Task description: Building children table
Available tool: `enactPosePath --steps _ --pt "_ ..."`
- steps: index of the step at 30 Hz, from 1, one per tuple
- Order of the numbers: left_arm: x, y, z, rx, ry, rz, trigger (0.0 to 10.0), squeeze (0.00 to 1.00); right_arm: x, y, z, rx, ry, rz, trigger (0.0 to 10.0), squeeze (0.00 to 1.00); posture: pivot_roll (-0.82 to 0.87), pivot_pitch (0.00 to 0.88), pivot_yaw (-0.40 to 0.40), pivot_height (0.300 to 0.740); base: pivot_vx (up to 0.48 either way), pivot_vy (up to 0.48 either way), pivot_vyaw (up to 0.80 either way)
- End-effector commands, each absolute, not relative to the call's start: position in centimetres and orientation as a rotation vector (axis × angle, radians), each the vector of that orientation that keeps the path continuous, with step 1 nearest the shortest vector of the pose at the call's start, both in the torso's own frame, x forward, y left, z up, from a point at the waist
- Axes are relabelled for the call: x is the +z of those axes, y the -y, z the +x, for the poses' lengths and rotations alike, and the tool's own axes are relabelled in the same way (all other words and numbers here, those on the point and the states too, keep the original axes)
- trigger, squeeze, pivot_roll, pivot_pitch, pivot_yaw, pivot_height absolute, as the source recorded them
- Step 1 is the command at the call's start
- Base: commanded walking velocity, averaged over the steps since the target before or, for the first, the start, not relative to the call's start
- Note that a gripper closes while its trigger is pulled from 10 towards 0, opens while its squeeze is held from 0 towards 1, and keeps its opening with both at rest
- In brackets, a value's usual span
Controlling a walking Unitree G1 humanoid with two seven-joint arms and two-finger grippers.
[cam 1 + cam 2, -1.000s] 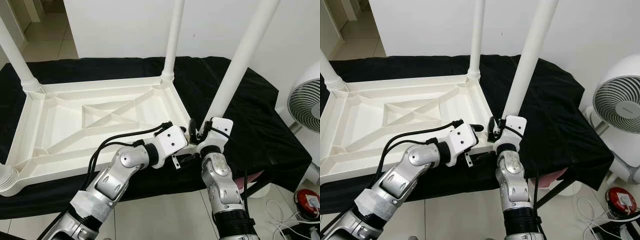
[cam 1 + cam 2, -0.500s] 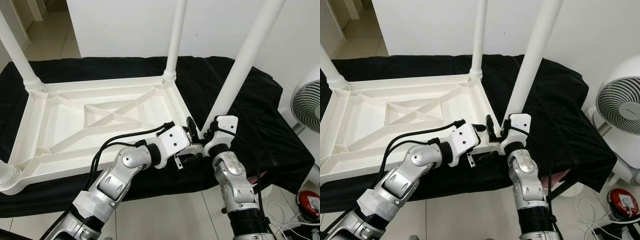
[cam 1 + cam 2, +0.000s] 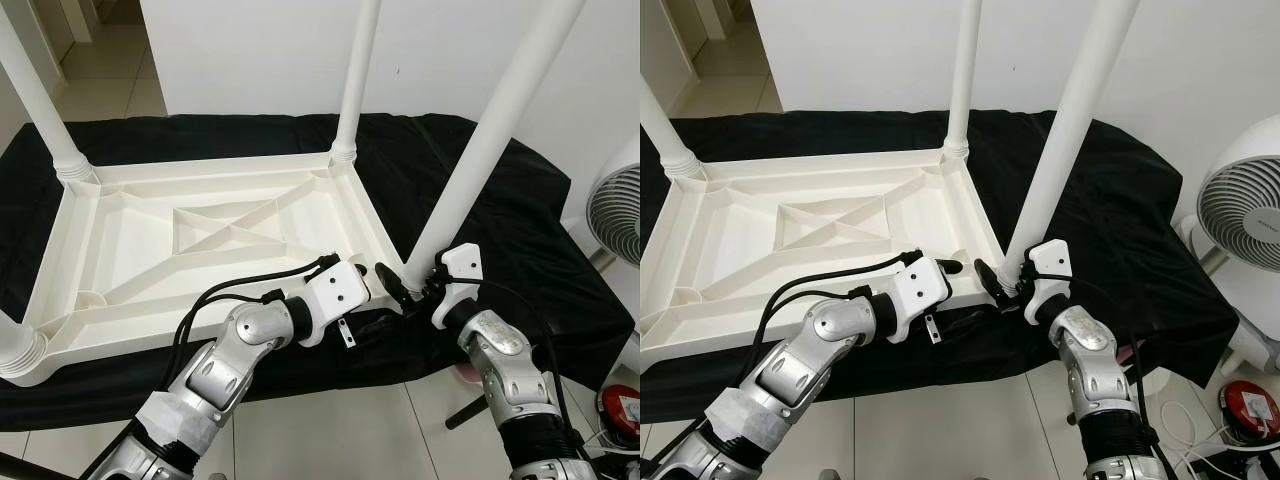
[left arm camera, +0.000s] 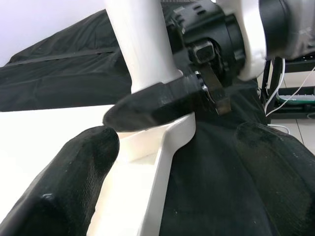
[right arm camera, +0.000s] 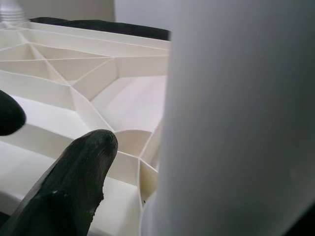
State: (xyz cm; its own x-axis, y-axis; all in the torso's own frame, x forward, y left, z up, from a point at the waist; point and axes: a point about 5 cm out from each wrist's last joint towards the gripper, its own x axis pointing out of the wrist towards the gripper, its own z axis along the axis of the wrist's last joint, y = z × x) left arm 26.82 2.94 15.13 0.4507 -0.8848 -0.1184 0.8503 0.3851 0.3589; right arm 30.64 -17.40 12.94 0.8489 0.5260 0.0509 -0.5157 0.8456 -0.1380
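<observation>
- Children's table [image 3: 200, 240]: white, upside down on a black-draped bench [image 3: 500, 215], legs up.
- Right pincer [image 3: 1002, 285]: fingers around the base of the near right leg [image 3: 480, 150], open.
- Left pincer [image 4: 172, 162]: fingers spread apart at the same corner.
- Fan [image 3: 1240, 205]: stands right of the bench.

White ribbed table top [image 3: 200, 240], white legs [image 3: 480, 150]; black cloth [image 3: 480, 200]; black-fingered right claw [image 3: 400, 287]; white fan [image 3: 1245, 215]

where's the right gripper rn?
Right gripper is at the base of the near-right table leg, at the upturned tabletop corner, left gripper beside it.
</observation>
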Motion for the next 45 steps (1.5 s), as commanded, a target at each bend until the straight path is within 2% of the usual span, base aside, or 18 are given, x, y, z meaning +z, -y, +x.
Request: enactPosePath --steps 1,3,4,5,6,7,10,11,21,22,24,27,32,38,45 --pt "14.9 -3.2 26.7 -1.111 0.085 0.396 10.0 0.00 12.7 17.6 30.8 0.567 0.079 -0.152 8.9 0.00 -0.05 0.000 -0.032 0.740 0.000 0.000 0.00" --pt "14.8 -3.3 26.6 -1.111 0.083 0.398 10.0 0.00 12.6 17.8 31.0 0.578 0.076 -0.162 8.9 0.00 -0.04 0.000 -0.031 0.740 0.000 0.000 0.00" --pt "14.8 -3.3 26.7 -1.110 0.082 0.398 10.0 0.00 12.6 17.9 31.2 0.591 0.075 -0.181 4.2 0.00 -0.04 0.000 -0.032 0.740 0.000 0.000 0.00" --pt "14.8 -3.3 26.7 -1.110 0.082 0.398 10.0 0.00 12.6 17.9 31.2 0.591 0.075 -0.181 4.2 0.00 -0.04 0.000 -0.032 0.740 0.000 0.000 0.00" --pt "14.9 -3.2 26.7 -1.108 0.083 0.399 10.0 0.00 12.6 18.1 31.6 0.608 0.074 -0.190 3.2 0.00 -0.04 0.000 -0.031 0.740 0.000 0.000 0.00" --pt "15.0 -3.2 26.7 -1.108 0.085 0.400 10.0 0.00 12.6 18.1 31.8 0.616 0.071 -0.195 1.4 0.00 -0.04 0.000 -0.032 0.740 0.000 0.000 0.00" --pt "15.0 -3.1 26.7 -1.108 0.086 0.401 10.0 0.00 12.7 18.2 31.9 0.620 0.069 -0.196 1.4 0.00 -0.04 0.000 -0.032 0.740 0.000 0.000 0.00" --pt "15.0 -3.1 26.7 -1.108 0.088 0.401 10.0 0.00 12.7 18.2 32.0 0.624 0.065 -0.210 0.0 0.00 -0.04 0.000 -0.032 0.740 0.000 0.000 0.00" --pt "15.4 -2.8 26.9 -1.104 0.102 0.400 10.0 0.00 11.9 18.5 32.0 0.616 0.020 -0.200 0.0 0.00 -0.04 0.000 -0.036 0.740 0.000 0.000 0.00" --pt "15.4 -2.7 26.9 -1.104 0.105 0.398 10.0 0.00 11.3 18.4 31.9 0.578 -0.010 -0.163 10.0 0.00 -0.04 0.000 -0.039 0.740 0.000 0.000 0.00" --pt "15.4 -2.6 26.8 -1.106 0.106 0.396 10.0 0.00 10.7 18.0 31.9 0.508 -0.036 -0.094 10.0 0.00 -0.04 0.000 -0.041 0.740 0.000 0.000 0.00" --pt "15.4 -2.5 26.7 -1.107 0.106 0.396 10.0 0.00 10.3 17.9 32.0 0.476 -0.049 -0.077 10.0 0.00 -0.04 0.000 -0.039 0.740 0.000 0.000 0.00" --pt "15.4 -2.4 26.7 -1.112 0.108 0.394 10.0 0.00 9.7 16.6 32.1 0.319 -0.069 0.002 10.0 0.00 -0.05 0.000 -0.044 0.740 0.000 0.000 0.00" --pt "15.4 -2.3 26.7 -1.116 0.110 0.394 10.0 0.00 9.7 16.3 32.3 0.237 -0.079 0.031 10.0 0.00 -0.05 0.000 -0.045 0.740 0.000 0.000 0.00" --pt "15.4 -2.2 26.8 -1.130 0.115 0.402 10.0 0.00 10.1 14.5 31.8 0.069 -0.090 0.078 10.0 0.00 -0.05 0.000 -0.054 0.740 0.000 0.000 0.00"
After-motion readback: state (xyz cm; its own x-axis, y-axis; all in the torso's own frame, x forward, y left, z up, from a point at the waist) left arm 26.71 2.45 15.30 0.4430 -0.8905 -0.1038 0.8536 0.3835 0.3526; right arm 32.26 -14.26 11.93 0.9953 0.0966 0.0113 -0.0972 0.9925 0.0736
